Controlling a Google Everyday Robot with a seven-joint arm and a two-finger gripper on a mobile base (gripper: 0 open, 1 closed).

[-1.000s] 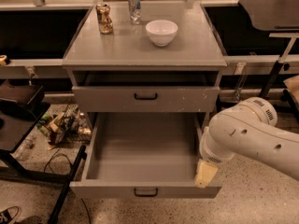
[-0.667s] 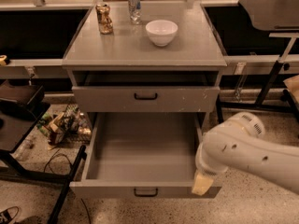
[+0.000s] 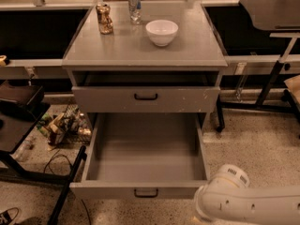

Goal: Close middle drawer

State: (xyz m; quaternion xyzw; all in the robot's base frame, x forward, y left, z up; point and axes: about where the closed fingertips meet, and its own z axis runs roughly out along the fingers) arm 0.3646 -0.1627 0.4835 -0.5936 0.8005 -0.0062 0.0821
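The middle drawer (image 3: pixel 108 190) is pulled far out of the grey cabinet, low in the camera view. It has a low plain front, a small black handle (image 3: pixel 146 192) and an empty deep grey tray (image 3: pixel 145 149). My white arm (image 3: pixel 243 204) lies across the bottom right corner, just right of the drawer's front right corner. The gripper is at the arm's end, at the frame's lower edge, so it barely shows.
Above it a taller-fronted drawer (image 3: pixel 187 100) stands slightly out. On the cabinet top (image 3: pixel 197 50) are a white bowl (image 3: pixel 161 32), a can (image 3: pixel 135 6) and a brown jar (image 3: pixel 104 18). Clutter (image 3: pixel 63 125) and a black stand (image 3: pixel 18 111) are at the left, a table leg (image 3: pixel 269 81) at the right.
My arm has dropped lower and slightly to the left, towards the bottom edge. The tan gripper seen at the drawer's front right corner has dropped to the frame's lower edge and barely shows. The drawer stands as open as before.
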